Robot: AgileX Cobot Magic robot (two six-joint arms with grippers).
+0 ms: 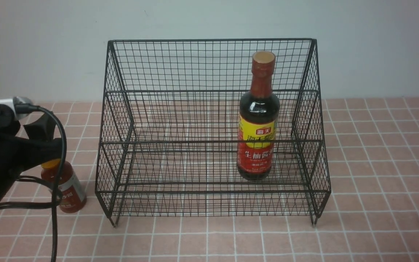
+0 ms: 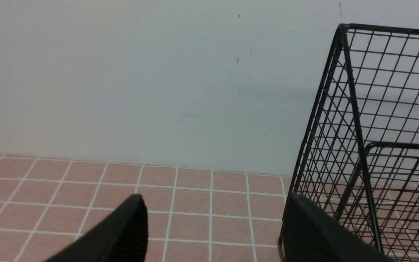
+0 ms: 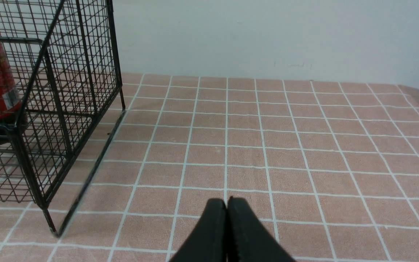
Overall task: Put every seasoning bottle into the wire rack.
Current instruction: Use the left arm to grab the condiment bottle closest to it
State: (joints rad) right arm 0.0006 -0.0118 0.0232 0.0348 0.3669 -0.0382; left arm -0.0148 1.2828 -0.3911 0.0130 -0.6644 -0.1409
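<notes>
Black wire rack [image 1: 209, 40] sits on the pink tiled table [image 1: 376, 163], a little way out from the pale wall. Soy-sauce bottle [image 1: 258, 120] stands upright inside it, toward the right side, behind the front rails; I cannot tell which step it rests on. Red-sauce bottle [image 1: 67, 189] stands on the tiles outside the rack, just beside its left front corner, partly hidden by my left arm and its cable. My left gripper [image 2: 215, 207] is beside the rack's left wall, fingers [image 2: 133, 225] spread wide apart, with only tile and wall showing between them. My right gripper [image 3: 227, 205] is low over bare tiles to the right of the rack, fingers pressed together on nothing.
</notes>
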